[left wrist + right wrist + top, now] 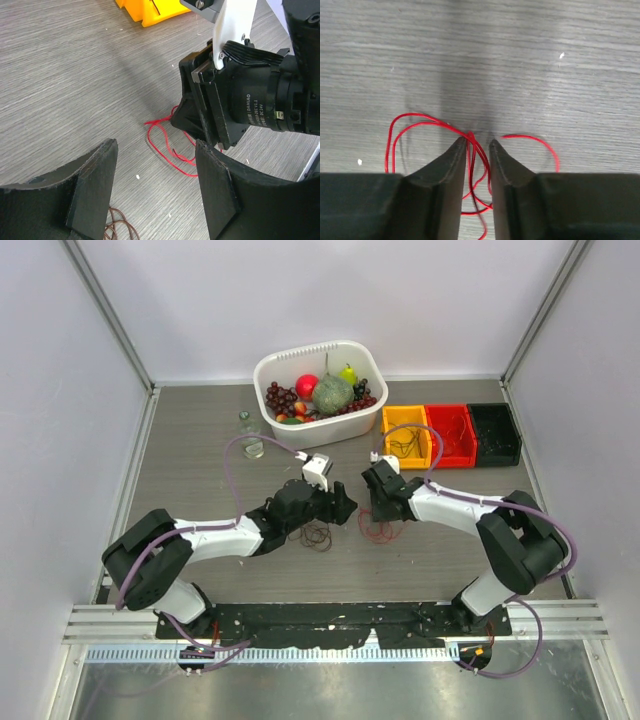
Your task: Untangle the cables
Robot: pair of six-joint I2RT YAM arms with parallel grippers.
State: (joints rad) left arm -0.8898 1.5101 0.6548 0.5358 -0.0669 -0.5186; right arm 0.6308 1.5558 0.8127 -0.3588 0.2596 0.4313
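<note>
The cables lie on the grey table between the two arms. The red cable [378,531] is a loose tangle of hair-thin loops. In the right wrist view several strands of the red cable [420,120] run through the narrow gap between my right gripper's [478,142] fingers, whose tips rest at the table; the jaws are still apart. A dark brown cable [317,535] is coiled under my left gripper [338,508]. From the left wrist, that gripper [156,150] is open and empty above the table, with the red cable [167,147] just beyond and the brown coil [120,225] beside its left finger.
A white basket [270,375] of fruit stands at the back. Yellow [407,435], red [452,435] and black [495,433] bins sit at the back right, with thin wires in the yellow and red ones. A small glass jar [250,435] stands left of the basket. The two wrists are close together.
</note>
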